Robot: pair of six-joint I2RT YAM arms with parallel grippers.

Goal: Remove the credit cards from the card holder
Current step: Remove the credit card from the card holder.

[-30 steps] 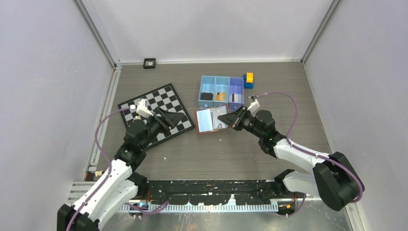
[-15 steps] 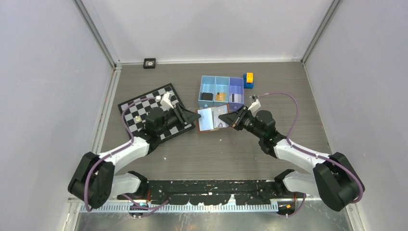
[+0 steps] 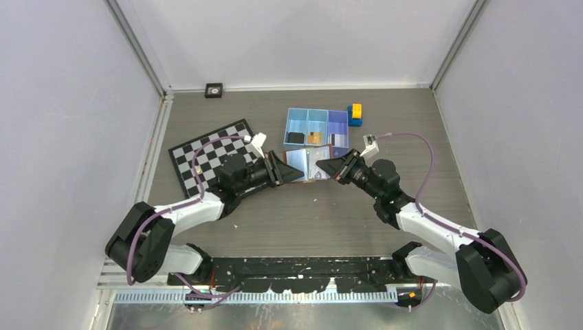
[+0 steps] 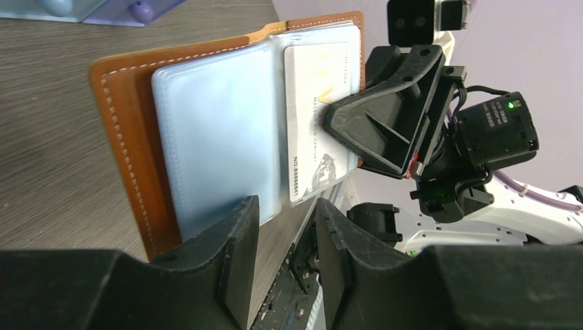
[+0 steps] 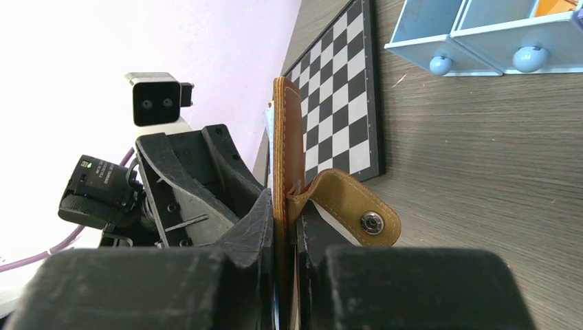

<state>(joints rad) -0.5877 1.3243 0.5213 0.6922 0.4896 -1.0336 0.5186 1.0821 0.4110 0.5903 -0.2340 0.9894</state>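
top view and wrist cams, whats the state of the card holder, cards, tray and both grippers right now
card holder, open, lifted at a tilt
snap strap, unfastened
credit card, inside the clear sleeve, not pulled out
right gripper, shut on the card holder
left gripper, jaws apart at the clear sleeve's edge
tray, upright, things in all three compartments

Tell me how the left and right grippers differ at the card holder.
The right gripper is clamped on the card holder, on its brown cover; the left gripper has a gap between its fingers. The right holds the edge by the strap, the left is at the lower edge. Both point at the holder.
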